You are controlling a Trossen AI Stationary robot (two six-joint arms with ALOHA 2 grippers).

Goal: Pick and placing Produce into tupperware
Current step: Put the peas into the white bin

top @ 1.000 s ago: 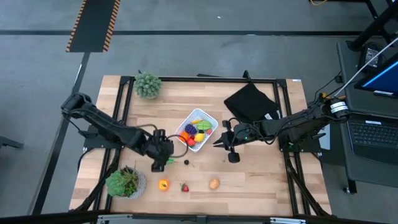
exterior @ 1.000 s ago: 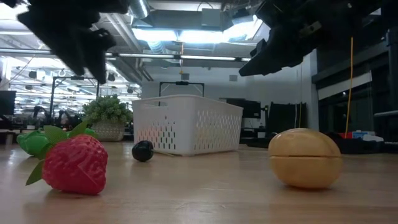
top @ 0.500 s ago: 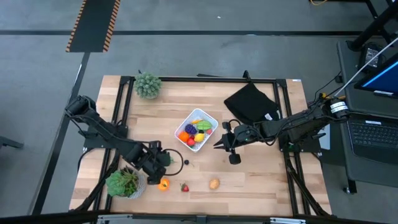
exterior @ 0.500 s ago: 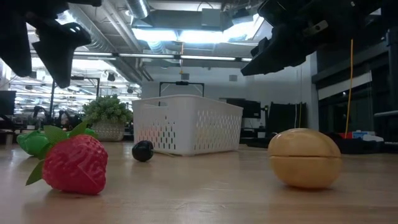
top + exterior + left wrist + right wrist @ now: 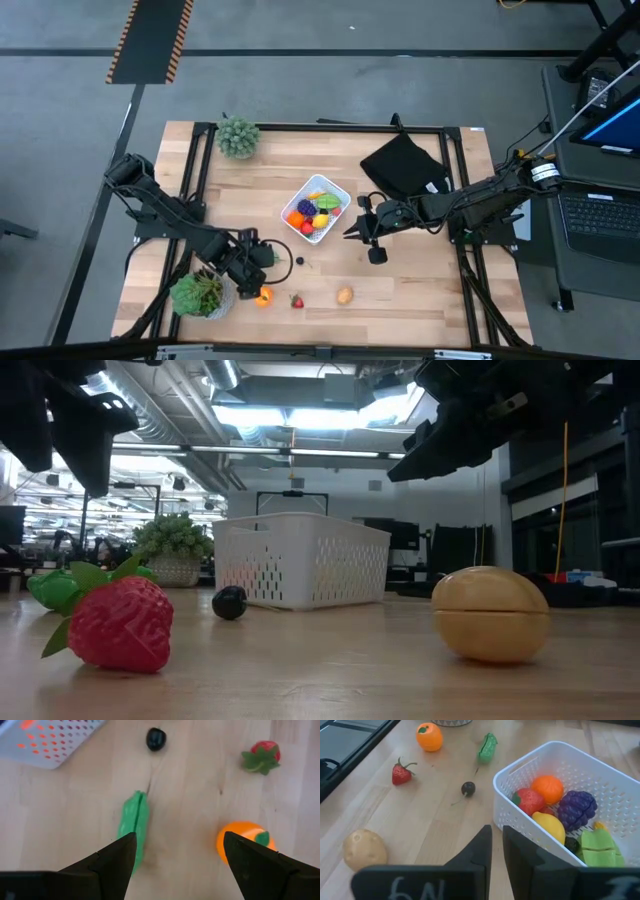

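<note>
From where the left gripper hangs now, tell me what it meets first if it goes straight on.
The left gripper, open, points down at bare table between the green pea pod and the orange. It would probably meet the wood first, though either piece could brush a finger.

This is a robotics lab in an open industrial hall. A wooden counter (image 5: 400,290) sits in a black metal frame (image 5: 195,160) on a bare grey concrete floor (image 5: 330,85), where a strip of orange-and-black hazard tape (image 5: 150,40) is laid. Beside the counter a laptop (image 5: 600,215) stands open on a side desk (its screen glowing blue). Across the counter, the room behind shows exposed ceiling ducts (image 5: 190,410), long strip lights (image 5: 300,415) and rows of further workstations (image 5: 60,545) in the distance.
</note>
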